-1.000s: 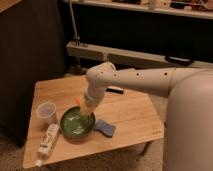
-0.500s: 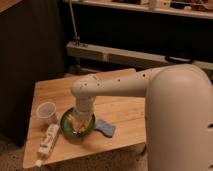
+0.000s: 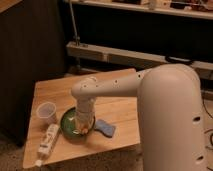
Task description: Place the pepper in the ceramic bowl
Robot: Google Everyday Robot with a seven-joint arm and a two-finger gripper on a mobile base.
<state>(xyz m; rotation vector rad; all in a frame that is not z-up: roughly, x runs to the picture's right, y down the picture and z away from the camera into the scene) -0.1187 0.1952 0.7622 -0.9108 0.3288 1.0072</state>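
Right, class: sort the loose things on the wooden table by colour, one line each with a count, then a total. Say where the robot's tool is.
Green: 1, ceramic bowl
Orange: 1, pepper
Blue: 1, sponge
Whitish: 2, cup, bottle
Total in view: 5
The tool is down in the bowl by the pepper.

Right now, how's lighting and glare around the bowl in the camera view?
Camera view: dim, warm light, with the background shelving nearly black. The ceramic bowl shows a glossy highlight on its green surface. The arm shades part of the table. The gripper sits low over the bowl, the orange pepper at its tip, edges soft. The cup reads pale.
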